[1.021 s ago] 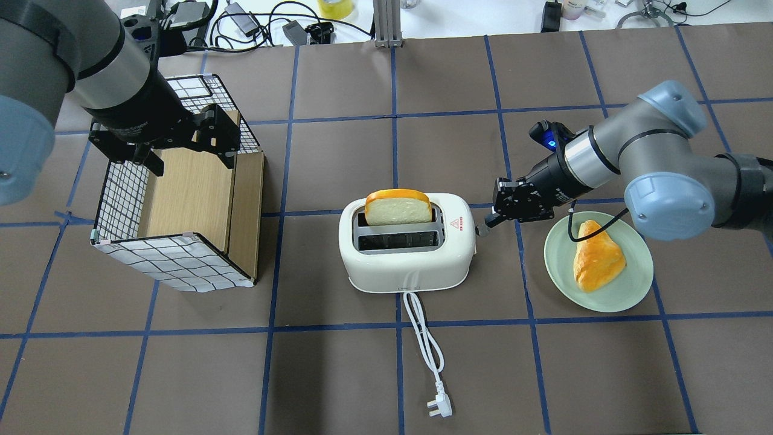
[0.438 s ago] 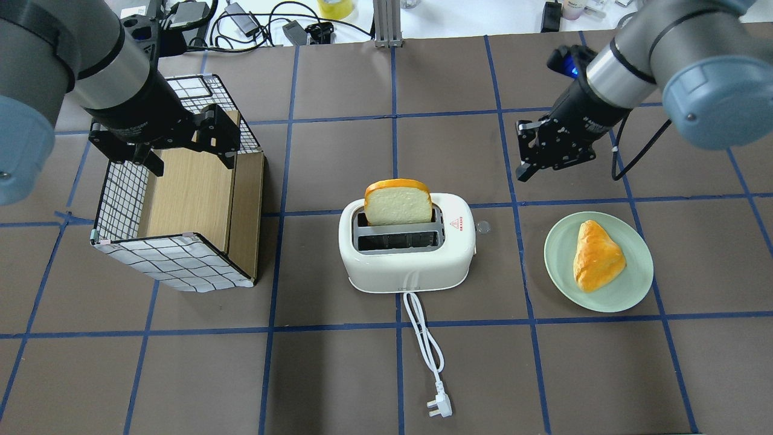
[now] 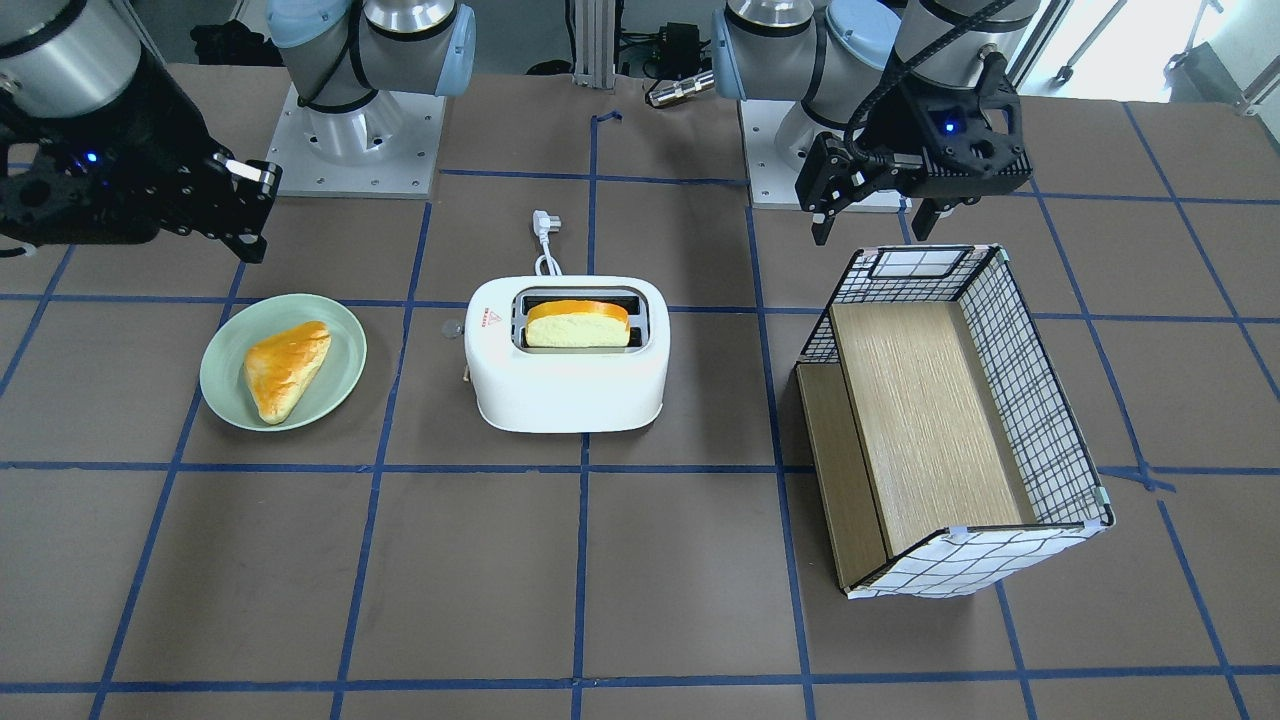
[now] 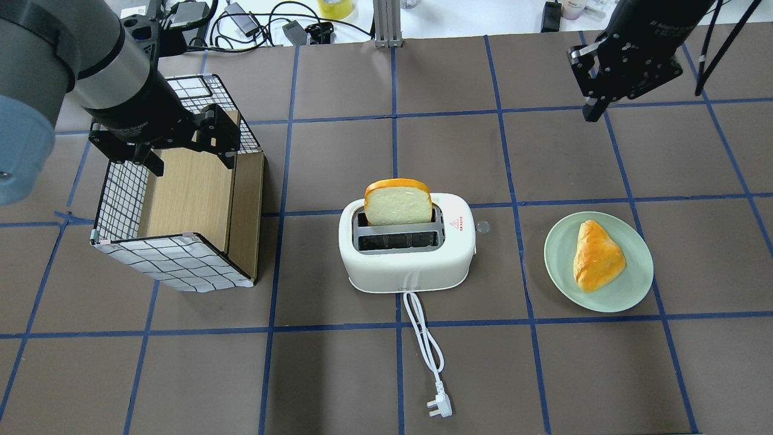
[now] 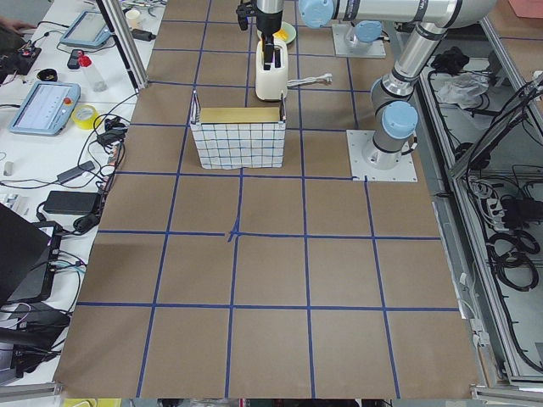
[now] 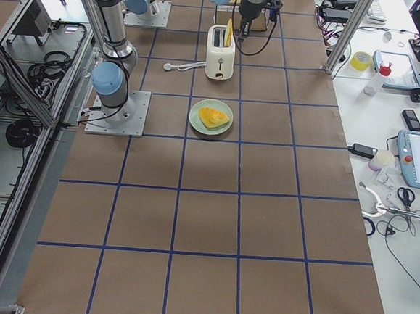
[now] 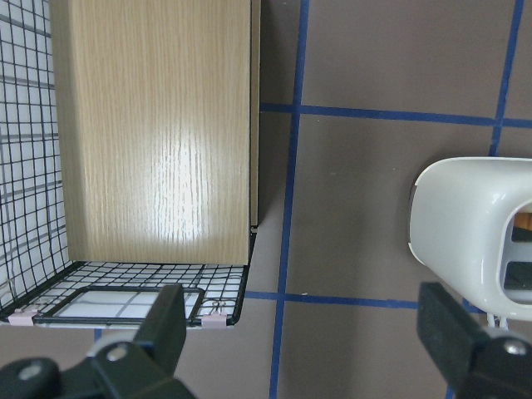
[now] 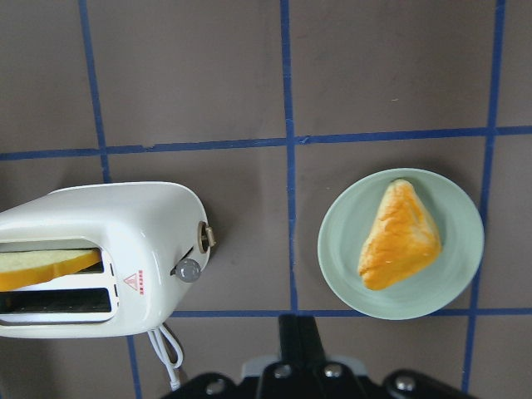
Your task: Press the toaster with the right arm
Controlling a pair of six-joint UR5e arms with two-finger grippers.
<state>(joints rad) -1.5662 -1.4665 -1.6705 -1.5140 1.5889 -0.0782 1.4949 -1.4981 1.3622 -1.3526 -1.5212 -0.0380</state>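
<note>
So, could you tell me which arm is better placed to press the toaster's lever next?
Right. The lever is on the toaster end facing the plate, nearer the right claw; the left claw hangs over the box, opposite.

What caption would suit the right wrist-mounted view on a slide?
Right gripper looks down on a white toaster holding a bread slice, beside a triangular pastry on a green plate.

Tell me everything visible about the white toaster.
The white rounded two-slot toaster looks like glossy plastic and stands upright on the brown table, between a checkered wire box and a green plate. A bread slice stands in the slot farther from the robot; the nearer is empty. A red triangle sticker marks its top, a round-knobbed lever sticks out toward the plate, and its white cord lies unplugged.
</note>
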